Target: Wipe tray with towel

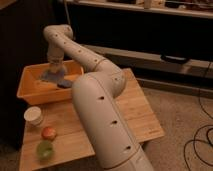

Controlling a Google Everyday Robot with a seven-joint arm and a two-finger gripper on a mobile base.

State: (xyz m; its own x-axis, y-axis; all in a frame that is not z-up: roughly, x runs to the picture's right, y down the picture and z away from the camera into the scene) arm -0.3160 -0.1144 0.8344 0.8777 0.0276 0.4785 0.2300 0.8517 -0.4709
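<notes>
Gripper [56, 69] above the tray [30, 92] floor, holding the towel [54, 76], upper left of frame.

We see the orange-yellow tray at the left end of the wooden table [135, 112], the pale blue-grey towel hanging from the gripper over its floor toward the back, a darker blue lump [65, 85] just beside it. We cannot tell how the gripper holds the cloth; it sits right at the towel's top. We judge the towel light, soft and floppy: it will bunch and drag rather than slide flat, so a pinch near its middle, pressed down, should carry it best. The tray looks stiff and light, and could skid under a hard push. In front of it stand a white cup [34, 115], a reddish fruit [48, 133] and a green fruit [45, 149].
</notes>
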